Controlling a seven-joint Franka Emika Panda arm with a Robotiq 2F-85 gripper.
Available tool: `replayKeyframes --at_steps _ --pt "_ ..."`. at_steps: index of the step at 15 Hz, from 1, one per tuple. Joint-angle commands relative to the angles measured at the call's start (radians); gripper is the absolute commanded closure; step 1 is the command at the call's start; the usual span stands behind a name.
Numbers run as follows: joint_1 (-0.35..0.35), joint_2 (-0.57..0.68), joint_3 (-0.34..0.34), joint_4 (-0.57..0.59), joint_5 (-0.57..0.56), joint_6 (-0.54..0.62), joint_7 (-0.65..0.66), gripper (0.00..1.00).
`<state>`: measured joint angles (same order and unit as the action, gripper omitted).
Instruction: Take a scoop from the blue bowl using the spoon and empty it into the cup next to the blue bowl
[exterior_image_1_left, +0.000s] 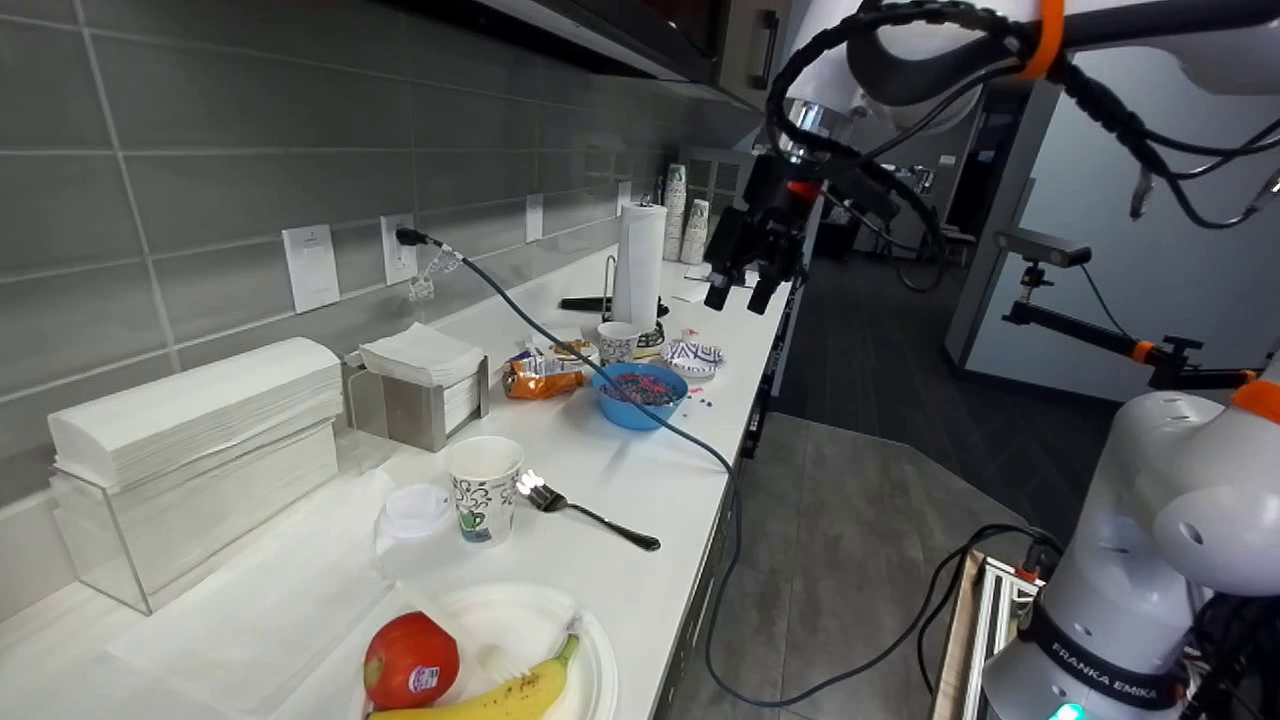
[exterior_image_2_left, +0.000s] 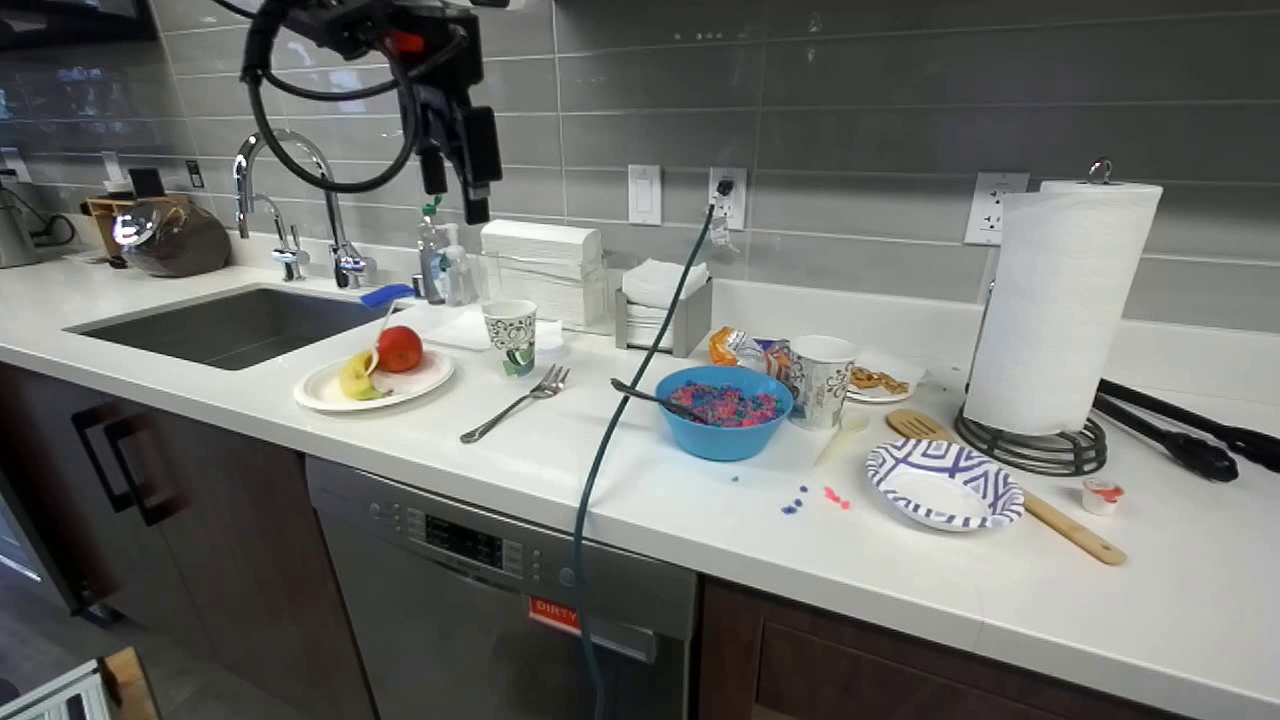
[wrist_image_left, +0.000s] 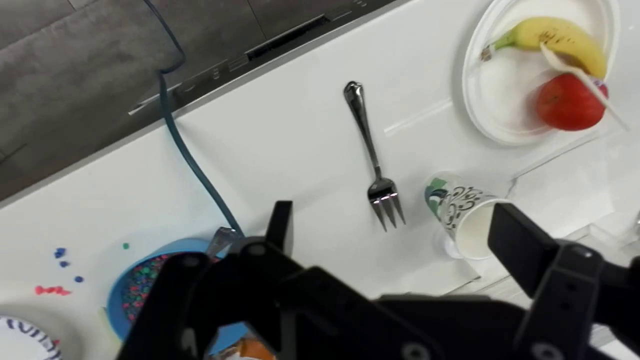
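Many small pink and blue pieces (exterior_image_2_left: 730, 403) sit in the blue bowl (exterior_image_2_left: 715, 440), and the spoon (exterior_image_2_left: 654, 399) leans there with its lower end out of sight among them and its handle jutting over the bowl's rim. The cup (exterior_image_2_left: 822, 385), paper with a dark curling print, stands upright just beside the bowl; whether the two touch I cannot tell, and the cup's inside does not show clearly. Well apart from the bowl and higher than it hangs the gripper (exterior_image_1_left: 739, 299), its jaws spread wide. In an exterior view a few loose bits (exterior_image_2_left: 836, 497) lie on the counter (exterior_image_2_left: 1150, 610) near the bowl, to its right, and a patterned dish (exterior_image_2_left: 940, 495) sits farther from it on that side. To the bowl's left there are a fork (exterior_image_2_left: 542, 390), a second paper cup (exterior_image_2_left: 510, 337) and, beyond both, a white plate (exterior_image_2_left: 325, 392) bearing a banana (exterior_image_2_left: 355, 381) and a red fruit (exterior_image_2_left: 399, 349). A dark teal cable (wrist_image_left: 200, 173) runs close by the bowl, and behind the bowl lies an orange bag (exterior_image_2_left: 721, 347), partly hidden
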<state>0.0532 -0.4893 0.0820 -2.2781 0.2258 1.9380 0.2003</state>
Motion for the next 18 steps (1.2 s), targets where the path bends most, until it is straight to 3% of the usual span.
replayKeyframes --at_steps 1,12,18 --pt "-0.058 0.108 0.001 0.032 -0.03 0.049 0.096 0.0" --pt "-0.136 0.347 -0.069 0.091 -0.092 0.203 0.216 0.0" --pt "-0.143 0.459 -0.086 0.104 -0.224 0.405 0.332 0.0"
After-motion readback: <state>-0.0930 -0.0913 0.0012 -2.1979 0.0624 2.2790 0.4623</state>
